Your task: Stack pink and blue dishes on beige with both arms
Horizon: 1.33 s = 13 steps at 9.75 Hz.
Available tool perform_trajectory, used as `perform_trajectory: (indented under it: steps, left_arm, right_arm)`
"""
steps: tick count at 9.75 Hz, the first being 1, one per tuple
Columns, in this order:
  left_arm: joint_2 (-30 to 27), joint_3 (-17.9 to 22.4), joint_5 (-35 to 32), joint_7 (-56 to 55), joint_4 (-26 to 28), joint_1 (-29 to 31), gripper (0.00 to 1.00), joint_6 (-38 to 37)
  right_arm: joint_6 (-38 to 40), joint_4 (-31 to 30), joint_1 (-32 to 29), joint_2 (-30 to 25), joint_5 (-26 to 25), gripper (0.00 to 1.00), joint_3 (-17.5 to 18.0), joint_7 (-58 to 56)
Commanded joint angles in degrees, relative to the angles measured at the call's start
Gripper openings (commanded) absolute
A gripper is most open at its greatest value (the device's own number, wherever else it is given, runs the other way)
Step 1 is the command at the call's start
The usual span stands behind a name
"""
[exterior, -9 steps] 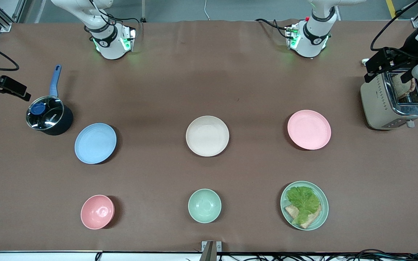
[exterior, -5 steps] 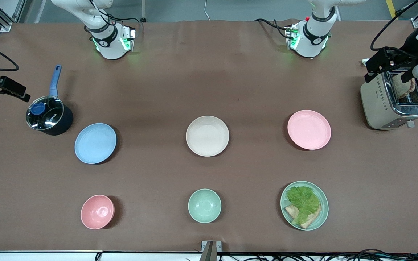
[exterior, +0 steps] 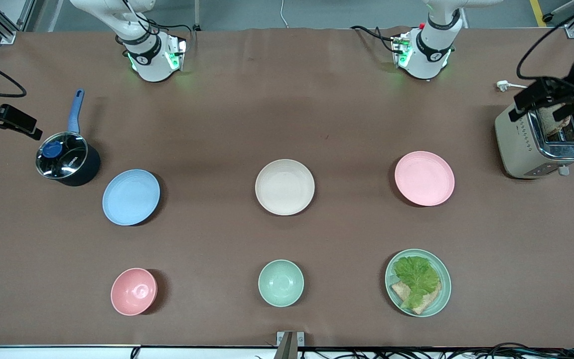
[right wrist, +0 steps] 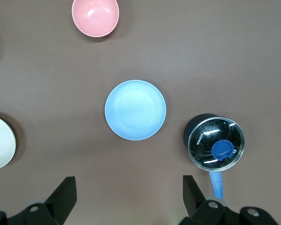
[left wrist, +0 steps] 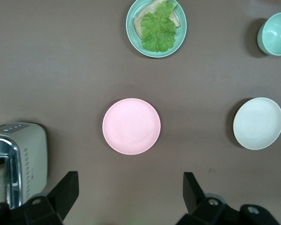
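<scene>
Nothing has been stacked yet: the beige plate (exterior: 284, 187) lies bare mid-table, the pink plate (left wrist: 131, 126) untouched under the wide-open, empty left gripper (left wrist: 126, 194), and the blue plate (right wrist: 135, 109) likewise below the wide-open, empty right gripper (right wrist: 127, 196).

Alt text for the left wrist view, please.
The open left gripper hangs high over the table, with the pink plate lying empty between its fingers in view. Also seen: the beige plate, a green plate of lettuce and bread, a mint bowl and a toaster.
</scene>
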<state>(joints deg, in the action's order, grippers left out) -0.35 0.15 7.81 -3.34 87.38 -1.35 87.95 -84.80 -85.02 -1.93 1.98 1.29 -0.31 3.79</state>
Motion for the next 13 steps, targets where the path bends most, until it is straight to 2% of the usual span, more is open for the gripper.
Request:
perform_trajectory:
  steps: [1, 2, 4, 5, 6, 8, 10, 11, 13]
  left_arm:
    - [2.5, 2.0, 2.3, 6.7, 11.4, 0.1, 0.98, 9.3]
    - [5.1, 2.0, 2.3, 9.5, 15.5, 0.1, 1.00, 14.0]
    - [11.7, 2.0, 2.1, 13.9, 18.0, 0.1, 1.00, 16.6]
    - [13.8, 2.0, 2.3, 18.8, 20.5, 1.1, 1.00, 20.3]
    - [15.8, 2.0, 2.3, 23.3, 23.5, 1.7, 1.00, 25.7]
    - [20.7, 2.0, 2.3, 28.6, 26.0, 2.6, 0.97, 33.7]
    - [23.9, 2.1, 2.3, 29.0, 27.2, 3.5, 0.76, 34.9]
    - [24.7, 2.1, 2.3, 30.0, 28.2, 3.6, 0.73, 36.0]
    - [27.2, 2.0, 3.0, 30.5, 28.4, 3.7, 0.69, 36.9]
  right_arm:
    - [-1.8, -0.9, -4.8, 3.5, 5.7, 1.00, 0.0, -8.0]
    - [-5.7, -3.7, -7.5, 5.9, 9.7, 1.00, -0.1, -11.3]
    - [-18.1, -14.5, -8.3, 7.6, 10.9, 1.00, -2.1, -18.9]
    - [-24.4, -19.8, -9.2, 8.9, 12.4, 1.00, -2.8, -22.5]
    - [-29.1, -23.3, -9.9, 11.0, 16.0, 1.00, -3.2, -27.1]
    - [-35.1, -25.9, -11.5, 17.3, 20.8, 1.00, -4.4, -35.0]
    - [-39.6, -27.4, -13.3, 22.7, 27.1, 1.00, -4.4, -42.8]
    - [-40.1, -27.6, -13.2, 24.8, 30.0, 0.98, -4.4, -44.0]
    - [-42.7, -28.9, -12.7, 26.6, 31.9, 0.88, -4.4, -44.7]
